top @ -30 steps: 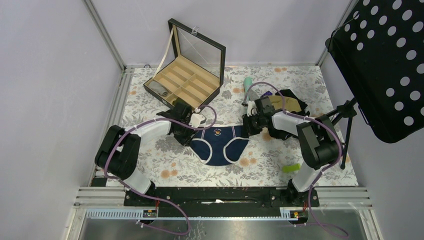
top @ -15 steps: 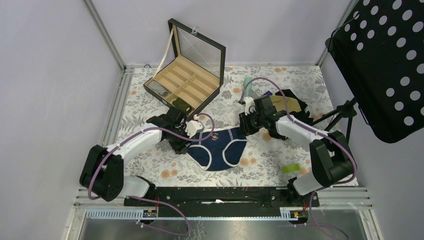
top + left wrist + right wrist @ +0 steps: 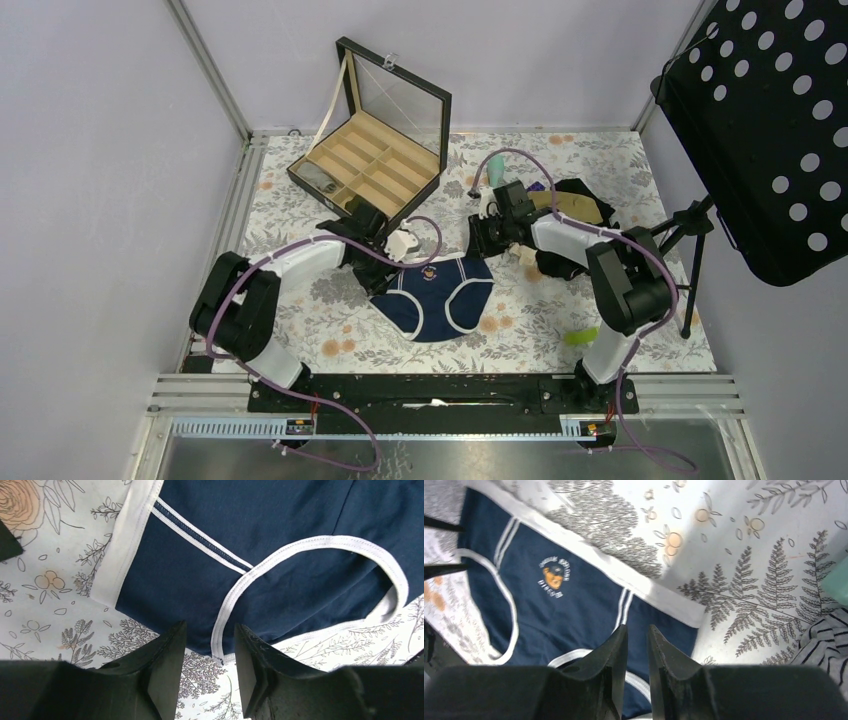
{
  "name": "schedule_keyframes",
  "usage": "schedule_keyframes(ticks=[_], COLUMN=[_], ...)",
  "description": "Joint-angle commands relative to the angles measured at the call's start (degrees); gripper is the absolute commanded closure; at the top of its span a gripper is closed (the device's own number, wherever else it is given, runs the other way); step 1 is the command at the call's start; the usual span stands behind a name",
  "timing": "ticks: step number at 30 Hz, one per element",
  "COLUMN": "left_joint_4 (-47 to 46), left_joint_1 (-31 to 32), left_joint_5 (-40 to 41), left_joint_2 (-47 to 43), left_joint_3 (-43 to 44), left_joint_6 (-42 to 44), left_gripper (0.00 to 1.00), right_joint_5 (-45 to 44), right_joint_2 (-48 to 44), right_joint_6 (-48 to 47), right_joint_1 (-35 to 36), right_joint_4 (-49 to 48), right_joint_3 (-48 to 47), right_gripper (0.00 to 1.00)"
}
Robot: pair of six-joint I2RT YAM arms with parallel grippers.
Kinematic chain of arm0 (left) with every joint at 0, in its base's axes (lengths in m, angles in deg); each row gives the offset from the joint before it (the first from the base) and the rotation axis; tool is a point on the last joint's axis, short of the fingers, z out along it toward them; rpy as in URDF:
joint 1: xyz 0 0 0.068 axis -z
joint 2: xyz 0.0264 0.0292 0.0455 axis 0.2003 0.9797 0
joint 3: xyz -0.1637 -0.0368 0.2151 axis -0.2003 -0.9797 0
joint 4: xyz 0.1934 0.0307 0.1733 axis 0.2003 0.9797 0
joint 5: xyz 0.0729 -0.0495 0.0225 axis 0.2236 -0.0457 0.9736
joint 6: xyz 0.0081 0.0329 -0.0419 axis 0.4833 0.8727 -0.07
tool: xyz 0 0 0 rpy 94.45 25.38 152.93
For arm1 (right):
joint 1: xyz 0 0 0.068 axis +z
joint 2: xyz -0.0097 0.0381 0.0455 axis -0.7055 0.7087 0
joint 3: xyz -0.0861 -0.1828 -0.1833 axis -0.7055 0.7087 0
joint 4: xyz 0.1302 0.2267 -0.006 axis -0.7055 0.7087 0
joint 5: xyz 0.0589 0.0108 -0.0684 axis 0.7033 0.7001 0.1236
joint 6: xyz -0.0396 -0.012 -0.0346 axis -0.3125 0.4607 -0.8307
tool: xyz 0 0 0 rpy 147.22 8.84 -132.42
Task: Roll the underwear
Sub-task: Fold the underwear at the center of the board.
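Underwear (image 3: 440,295), one navy pair trimmed in white, lay flat at the middle of the floral table (image 3: 520,330), near one open compartment box (image 3: 385,150). Two claws flanked it: the left claw (image 3: 209,630) spread over a leg hem, the right claw (image 3: 637,630) a narrow slit apart by the waistband, both pinching nothing.

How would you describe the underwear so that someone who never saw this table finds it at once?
On the flowered tablecloth, look in front of the open wooden box, between the left gripper and the right gripper. The underwear lies spread there: navy briefs with white edges and a small logo, unlike the dark and tan clothes at the right.
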Motion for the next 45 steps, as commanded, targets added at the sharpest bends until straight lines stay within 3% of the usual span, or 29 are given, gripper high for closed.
schedule_keyframes(ticks=[1,8,18,26,33,37,40,45], left_joint_4=[-3.73,-4.26,2.44,-0.77,-2.8,-2.15,-1.23,-1.16], left_joint_1=[1.18,1.32,-0.01,-3.59,-3.6,-4.88,-6.79,-8.92], left_joint_5=[2.87,4.94,0.12,0.05,1.07,4.64,7.66,6.85], left_joint_2=[0.59,2.3,-1.35,-1.5,0.47,-2.22,-3.61,-2.82], left_joint_3=[-1.0,0.0,11.7,12.16,7.83,8.28,8.81,8.57], left_joint_6=[-0.26,0.11,-3.46,-16.3,-18.9,-17.2,-18.16,-21.81], left_gripper=[0.56,0.56,0.5,0.43,0.44,0.43,0.37,0.32], right_joint_5=[-3.77,-8.22,2.46,-2.8,-4.05,-3.18,-2.73,1.24], right_joint_2=[4.35,8.07,-4.97,1.85,7.48,1.35,-5.17,-13.34], right_joint_6=[3.03,6.42,6.82,5.38,4.71,4.16,2.29,-2.32], right_joint_1=[-0.97,-1.48,-1.48,-1.72,-2.1,-2.16,-2.27,-2.36], right_joint_4=[-2.26,-3.77,-2.64,-4.54,-4.03,-3.83,-2.4,2.29], right_joint_3=[-1.29,-0.42,-1.86,-1.42,-2.38,-1.38,-0.05,1.44], right_gripper=[0.74,0.76,0.73,0.73,0.74,0.72,0.7,0.63])
